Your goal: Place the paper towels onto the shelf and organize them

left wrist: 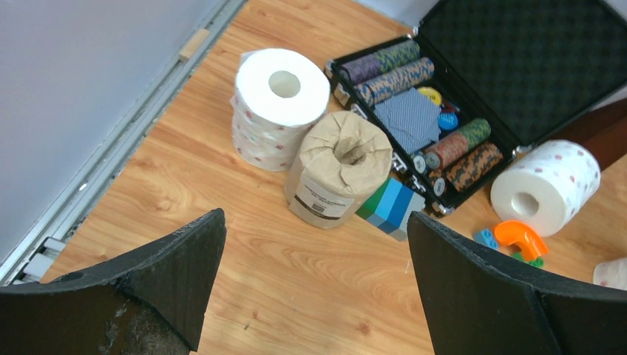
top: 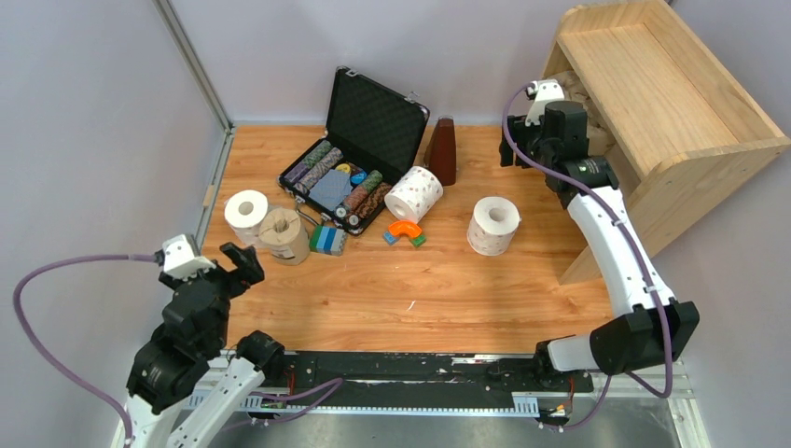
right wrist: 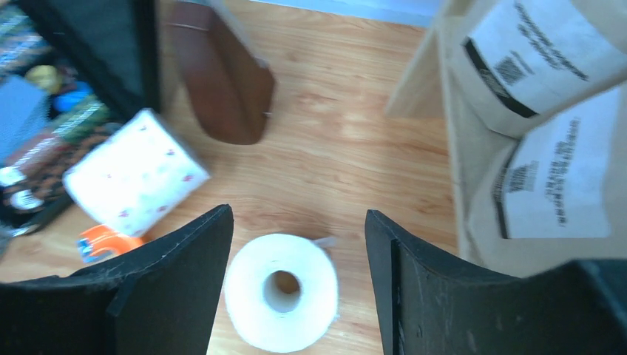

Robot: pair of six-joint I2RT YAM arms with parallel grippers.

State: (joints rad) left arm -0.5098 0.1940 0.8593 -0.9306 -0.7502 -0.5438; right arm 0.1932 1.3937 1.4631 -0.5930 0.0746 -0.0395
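Three white red-dotted rolls are on the table: one upright at the left (top: 246, 213) (left wrist: 279, 103), one on its side by the case (top: 414, 193) (left wrist: 547, 185), one upright at centre right (top: 493, 225) (right wrist: 281, 290). A tan wrapped roll (top: 284, 233) (left wrist: 340, 166) stands against the left white one. Two more tan rolls (right wrist: 547, 52) (right wrist: 562, 177) sit inside the wooden shelf (top: 653, 103). My left gripper (top: 241, 266) (left wrist: 316, 218) is open and empty, near and in front of the left pair. My right gripper (top: 519, 149) (right wrist: 297, 214) is open and empty beside the shelf opening, high above the centre-right white roll.
An open black case of poker chips (top: 359, 159) lies at the back centre, with a dark brown metronome (top: 442, 149) to its right. A blue-green block (top: 327, 240) and small orange and blue toy pieces (top: 406, 231) lie in front of the case. A metal rail runs along the left edge.
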